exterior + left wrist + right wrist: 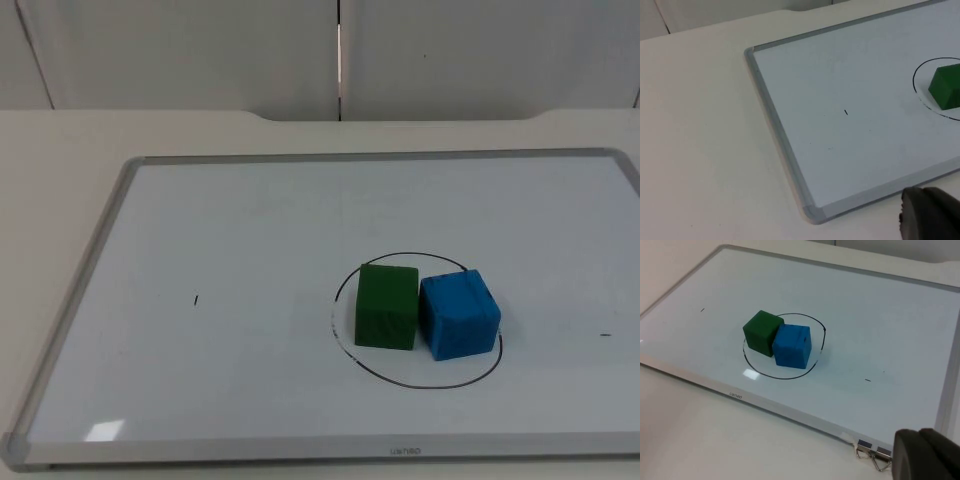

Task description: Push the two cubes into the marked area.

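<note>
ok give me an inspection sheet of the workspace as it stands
surface: whiteboard lying flat on the white table.
job's things: green cube and blue cube side by side, touching, inside the drawn circle; the blue cube's outer edge reaches the line.
clutter: binder clips at the whiteboard's edge; small pen marks on the board.
grippers: left gripper's fingertip and right gripper's fingertip off the board, both waiting.
cables: nothing seen.
surroundings: grey partition wall behind.

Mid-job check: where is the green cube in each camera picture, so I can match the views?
Top view: green cube inside the drawn circle, touching the blue cube on that cube's left.
Left wrist view: green cube at the picture's edge, partly cut off, inside the circle's arc.
Right wrist view: green cube against the blue cube, within the circle.
Shared landmark: the drawn circle on the whiteboard.
</note>
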`<action>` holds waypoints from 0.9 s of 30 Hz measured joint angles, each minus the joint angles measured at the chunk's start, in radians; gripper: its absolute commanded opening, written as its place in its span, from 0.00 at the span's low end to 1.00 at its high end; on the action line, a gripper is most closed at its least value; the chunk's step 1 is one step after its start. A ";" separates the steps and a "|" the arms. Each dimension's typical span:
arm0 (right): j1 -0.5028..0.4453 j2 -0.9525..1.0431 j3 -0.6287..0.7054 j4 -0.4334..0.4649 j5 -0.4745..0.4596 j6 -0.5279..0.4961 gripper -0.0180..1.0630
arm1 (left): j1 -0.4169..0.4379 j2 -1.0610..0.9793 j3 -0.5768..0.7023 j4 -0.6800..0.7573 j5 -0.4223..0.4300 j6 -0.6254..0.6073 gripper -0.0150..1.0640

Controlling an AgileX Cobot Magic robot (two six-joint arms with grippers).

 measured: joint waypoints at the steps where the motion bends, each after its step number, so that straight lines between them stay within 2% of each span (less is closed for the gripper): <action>1: 0.000 0.000 0.000 0.000 0.000 0.000 0.02 | 0.000 0.000 0.000 -0.005 0.000 0.000 0.03; 3: 0.000 0.000 0.000 0.000 0.000 0.000 0.02 | 0.000 0.000 0.000 -0.022 0.000 0.000 0.10; 6: 0.000 0.000 0.000 0.000 0.000 0.000 0.02 | 0.000 0.000 0.000 -0.030 0.000 0.000 0.38; 7: 0.000 0.000 0.000 0.000 0.000 0.000 0.02 | 0.000 0.000 0.000 -0.030 0.000 0.000 0.38; 11: 0.000 0.000 0.000 0.000 0.000 0.000 0.02 | 0.000 0.000 0.000 -0.030 0.000 0.000 0.71; 15: 0.000 0.000 0.000 0.000 0.000 0.000 0.02 | 0.000 0.000 0.000 -0.030 0.000 0.000 0.79; 27: 0.000 0.000 0.000 0.000 0.000 0.000 0.02 | 0.000 0.000 0.000 -0.030 0.000 0.000 0.79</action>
